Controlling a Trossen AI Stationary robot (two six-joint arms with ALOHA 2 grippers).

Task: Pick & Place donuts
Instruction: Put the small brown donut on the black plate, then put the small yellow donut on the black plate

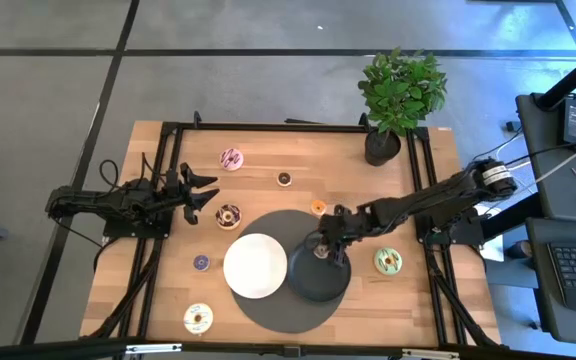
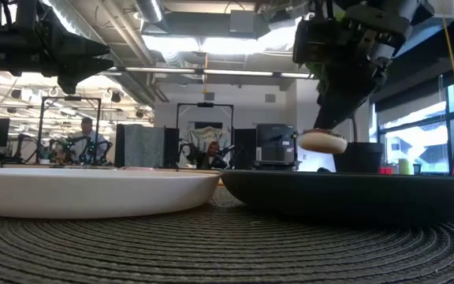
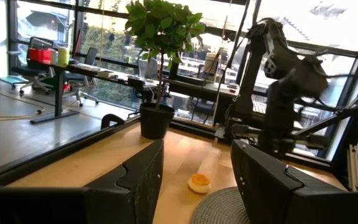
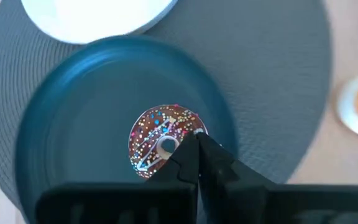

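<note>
My right gripper (image 1: pixel 320 250) is over the black plate (image 1: pixel 303 290) and is shut on a chocolate donut with coloured sprinkles (image 4: pixel 157 143). The low view shows this donut (image 2: pixel 323 143) hanging above the plate's rim (image 2: pixel 353 185). My left gripper (image 1: pixel 206 190) is open and empty at the table's left, near a chocolate donut (image 1: pixel 228 215). Lying flat on the wood are a pink donut (image 1: pixel 231 158), a small brown one (image 1: pixel 284 178), an orange one (image 1: pixel 318 207), a green one (image 1: pixel 388 261), a purple mini (image 1: pixel 201 262) and a cream one (image 1: pixel 197 318). My right gripper holds the sprinkled donut by one side of its ring (image 4: pixel 185 127), pinched between the two shut fingers (image 4: pixel 213 155). The fingers come from above, pointing down. The donut hangs about level below them, lifted clear of the black plate.
A white plate (image 1: pixel 256 265) sits beside the black plate, both on a round dark mat (image 1: pixel 268 225). A potted plant (image 1: pixel 398 95) stands at the far right corner. The orange donut also shows ahead of my left fingers (image 3: pixel 199 182). People sit in the room behind.
</note>
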